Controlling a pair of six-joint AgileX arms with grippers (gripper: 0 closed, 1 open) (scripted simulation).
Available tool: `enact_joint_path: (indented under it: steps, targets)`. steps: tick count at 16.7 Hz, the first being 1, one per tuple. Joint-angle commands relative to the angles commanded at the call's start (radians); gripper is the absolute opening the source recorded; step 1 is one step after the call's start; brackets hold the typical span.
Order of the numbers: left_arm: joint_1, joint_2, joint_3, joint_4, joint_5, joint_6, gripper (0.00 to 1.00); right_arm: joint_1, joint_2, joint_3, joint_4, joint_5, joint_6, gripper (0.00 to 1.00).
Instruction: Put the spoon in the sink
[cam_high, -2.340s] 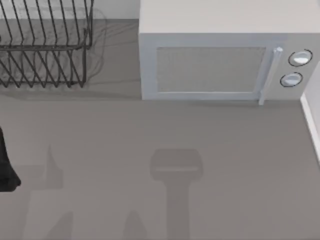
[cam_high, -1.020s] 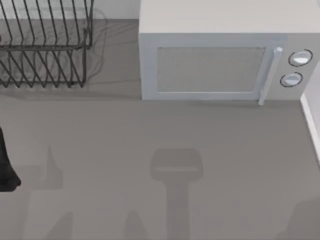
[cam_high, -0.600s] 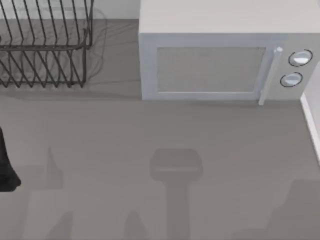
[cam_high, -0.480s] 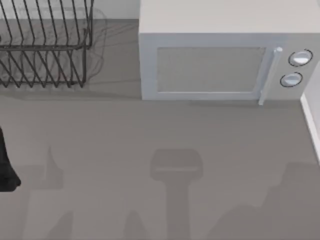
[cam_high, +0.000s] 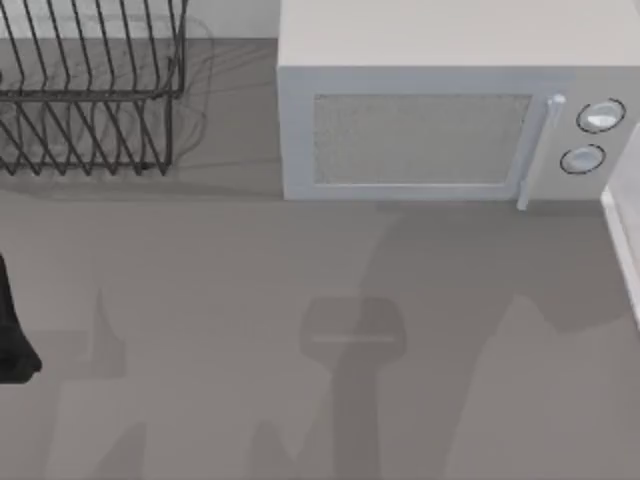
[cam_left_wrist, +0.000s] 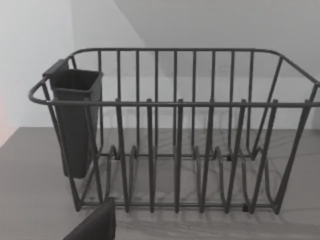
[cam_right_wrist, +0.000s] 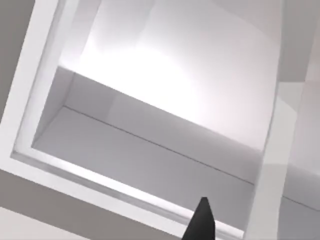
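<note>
Two AgileX arms share a grey counter (cam_high: 200, 270). At its left edge, the left gripper (cam_left_wrist: 95, 226) faces a wire dish rack (cam_left_wrist: 175, 150). The right gripper (cam_right_wrist: 201, 220) is poised above the white sink (cam_right_wrist: 150, 75) at the right edge. I cannot tell whether either gripper is open or closed. A microwave (cam_high: 420, 130) stands at the back.

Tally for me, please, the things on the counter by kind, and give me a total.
Dish rack: 1
Cutlery holder on the rack: 1
Microwave: 1
Microwave knobs: 2
Sink: 1
Total: 6
</note>
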Motion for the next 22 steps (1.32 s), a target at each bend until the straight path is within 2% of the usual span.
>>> enact_joint_path:
  steps: [5, 10, 18, 22]
  targets:
    - [0.0, 0.0, 0.0, 0.0, 0.0, 0.0, 1.0, 0.095, 0.325, 0.5, -0.141, 0.003, 0.119, 0.0]
    - [0.0, 0.0, 0.0, 0.0, 0.0, 0.0, 1.0, 0.161, 0.515, 0.773, -0.214, 0.008, 0.214, 0.0]
    - [0.0, 0.0, 0.0, 0.0, 0.0, 0.0, 1.0, 0.166, 0.54, 0.803, -0.219, 0.01, 0.231, 0.0]
    - [0.0, 0.0, 0.0, 0.0, 0.0, 0.0, 1.0, 0.17, 0.497, 0.686, -0.134, 0.009, 0.232, 0.0]
